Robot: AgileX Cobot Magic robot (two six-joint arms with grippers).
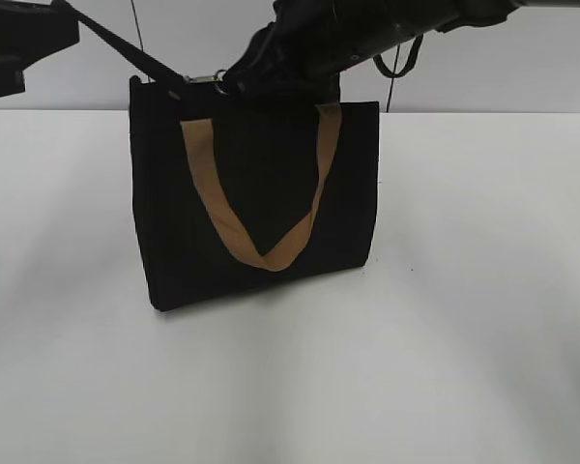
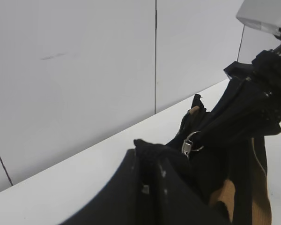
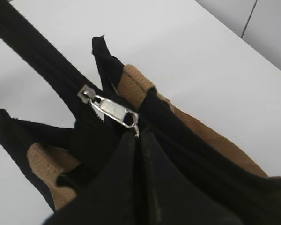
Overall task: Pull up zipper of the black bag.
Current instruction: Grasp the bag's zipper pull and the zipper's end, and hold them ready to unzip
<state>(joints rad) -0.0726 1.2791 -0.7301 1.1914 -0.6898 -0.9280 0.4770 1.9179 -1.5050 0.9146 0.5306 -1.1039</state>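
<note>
The black bag stands upright on the white table with a tan strap handle hanging down its front. My left gripper is shut on the black tail of the zipper and holds it stretched up and to the left of the bag's top corner. My right gripper reaches in from the upper right and is shut on the silver ring pull beside the slider. The pull also shows in the exterior view and in the left wrist view, near the bag's left end.
The white table spreads around the bag. A pale panelled wall rises behind it. The right arm's black cover sits over the bag's top. A second tan strap lies beside the zip line.
</note>
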